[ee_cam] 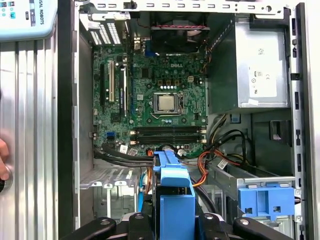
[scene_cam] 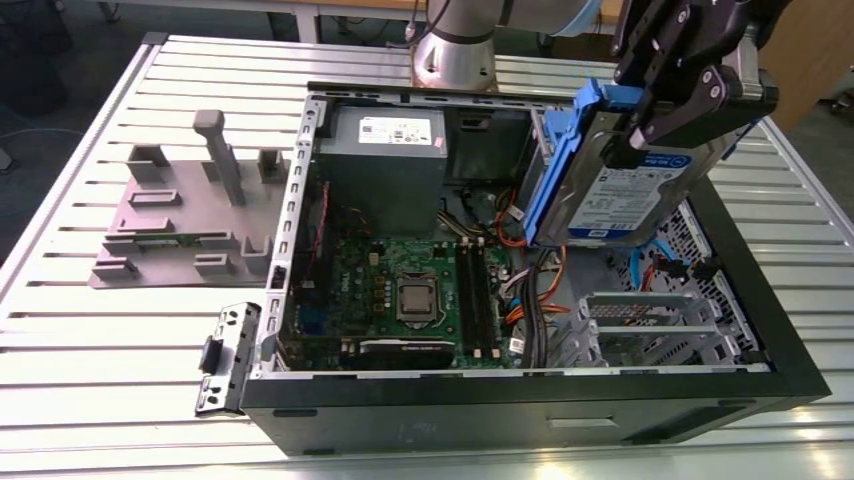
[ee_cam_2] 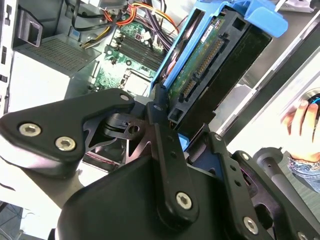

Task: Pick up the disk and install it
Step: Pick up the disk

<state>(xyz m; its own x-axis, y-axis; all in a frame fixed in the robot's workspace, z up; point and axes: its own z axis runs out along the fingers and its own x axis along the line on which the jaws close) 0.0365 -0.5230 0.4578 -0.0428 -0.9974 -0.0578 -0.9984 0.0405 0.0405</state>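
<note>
- Gripper [scene_cam: 663, 120] sits upper right of the exterior view, black fingers clamped on the disk [scene_cam: 627, 185] — jaws closed across its thickness, near the top end.
- Disk is off the table, held roughly upright, slightly tilted, above the open computer case [scene_cam: 747, 330]. White-and-blue label faces the camera; blue plastic bracket [scene_cam: 607, 100] wraps its edges.
- Disk's lower end hangs over the case interior, above the orange cables [scene_cam: 534, 290], near the metal drive cage [scene_cam: 654, 325] at lower right of the case. Cannot tell if it touches anything inside.
- Second wrist view: disk [ee_cam_2: 210, 75] seen from its connector side, green board and black connector row exposed, blue bracket tab at upper right of the frame. Black gripper fingers [ee_cam_2: 167, 150] press on its end.
- Same view, right edge: a person's hand [ee_cam_2: 302, 120] on the slatted table outside the case.
- First wrist view: looking into the case, blue bracket [ee_cam: 172, 195] at bottom centre between the black finger links. Motherboard [ee_cam: 150, 95] with CPU socket in the centre, grey power supply box [ee_cam: 262, 70] with white sticker at upper right.
- A second blue bracket piece [ee_cam: 265, 200] sits in the bay at lower right of that frame — apart from the held disk.
- Exterior view, left side: grey plastic stand [scene_cam: 187, 215] with upright posts on the slatted table [scene_cam: 80, 330], beside the case, well apart from the gripper.
- Black side bracket [scene_cam: 224, 357] lies on the table just beside the case's lower-left corner.
</note>
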